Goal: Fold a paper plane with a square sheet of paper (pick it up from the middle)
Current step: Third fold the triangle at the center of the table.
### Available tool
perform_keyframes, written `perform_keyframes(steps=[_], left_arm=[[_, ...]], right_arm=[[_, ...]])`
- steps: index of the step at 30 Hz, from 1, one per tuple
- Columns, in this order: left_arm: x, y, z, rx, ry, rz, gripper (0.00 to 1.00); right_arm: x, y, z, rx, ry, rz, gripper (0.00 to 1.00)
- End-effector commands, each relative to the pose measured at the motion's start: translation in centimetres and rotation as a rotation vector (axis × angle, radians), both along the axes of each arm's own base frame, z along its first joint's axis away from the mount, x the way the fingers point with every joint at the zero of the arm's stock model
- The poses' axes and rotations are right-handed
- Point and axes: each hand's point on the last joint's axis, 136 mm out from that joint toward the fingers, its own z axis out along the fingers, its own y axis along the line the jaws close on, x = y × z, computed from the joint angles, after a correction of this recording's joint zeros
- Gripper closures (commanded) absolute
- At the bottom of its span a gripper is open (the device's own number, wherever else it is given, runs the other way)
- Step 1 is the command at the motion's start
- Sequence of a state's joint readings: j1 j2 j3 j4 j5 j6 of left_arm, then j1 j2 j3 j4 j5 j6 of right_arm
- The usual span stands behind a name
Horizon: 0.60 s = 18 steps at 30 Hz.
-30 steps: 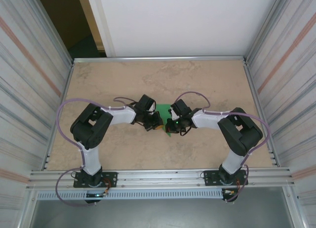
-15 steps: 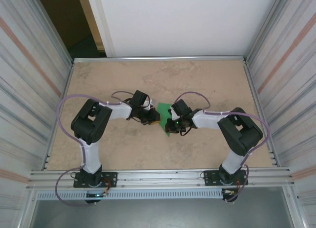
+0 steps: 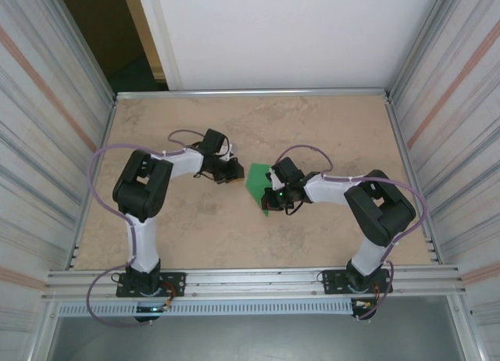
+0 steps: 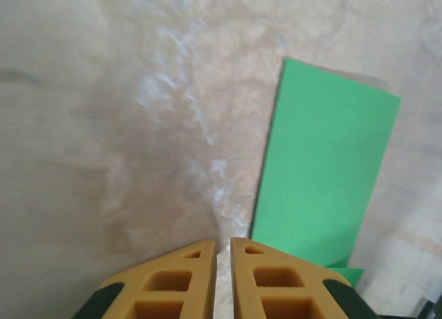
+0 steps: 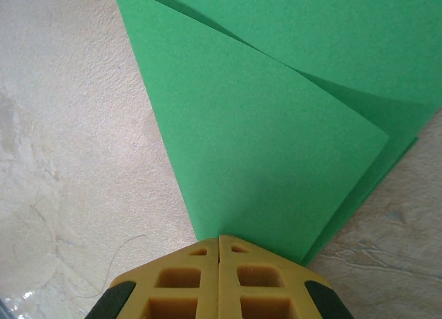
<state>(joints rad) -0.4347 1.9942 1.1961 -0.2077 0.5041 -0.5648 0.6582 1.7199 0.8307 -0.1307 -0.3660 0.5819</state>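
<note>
- Presently the table (image 3: pixel 156 126) carries the square sheet of paper (image 3: pixel 255 181) near its centre, between the two arms; judged stage: partway through folding.
- Open room: bare surface surrounds the paper on every side; the side walls (image 3: pixel 47 142) stand well apart from it; neither arm crowds the other.
- Done, as far as shown: the sheet is no longer one flat layer; the right wrist view shows a slanted flap lying over a lower layer, with a further layer edge peeping out beneath; the left wrist view shows a narrow oblong outline with a long straight edge.
- Left to do, by judgement: no pointed nose, centre crease or wings are visible; the paper plane is not yet formed.
- Right gripper (image 5: pixel 219 239): fingers pressed together; tip at the paper's near corner; it appears to pin rather than pinch; contact cannot be confirmed.
- Left gripper (image 4: pixel 222 244): jaws a narrow slit apart, nothing between them; positioned just beside the paper's long edge.
</note>
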Motion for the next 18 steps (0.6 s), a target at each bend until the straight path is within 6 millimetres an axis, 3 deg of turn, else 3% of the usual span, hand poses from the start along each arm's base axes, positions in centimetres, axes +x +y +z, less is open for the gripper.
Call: perform_keyframes(steps=[1, 4, 7, 13, 18], left_arm=[[0.4, 2.1, 1.6, 0.08, -0.045, 0.019, 0.86], [-0.3, 1.5, 5.4, 0.002, -0.121, 0.034, 0.85], [-1.9, 0.9, 6.8, -0.044, -0.141, 0.035, 0.85], [-4.9, -2.8, 5.4, -0.107, -0.087, -0.043, 0.86], [-5.5, -5.2, 4.0, -0.132, -0.051, -0.078, 0.88]], right_arm=[[-3.7, -5.2, -4.7, -0.239, 0.146, -0.001, 1.0], [-2.9, -4.7, -3.7, -0.215, 0.11, 0.047, 1.0], [-2.3, -4.1, -2.5, -0.173, 0.071, 0.139, 1.0], [-0.6, -2.5, 1.6, -0.022, -0.034, 0.235, 1.0], [0.9, -1.0, 4.3, 0.078, -0.051, 0.129, 0.99]])
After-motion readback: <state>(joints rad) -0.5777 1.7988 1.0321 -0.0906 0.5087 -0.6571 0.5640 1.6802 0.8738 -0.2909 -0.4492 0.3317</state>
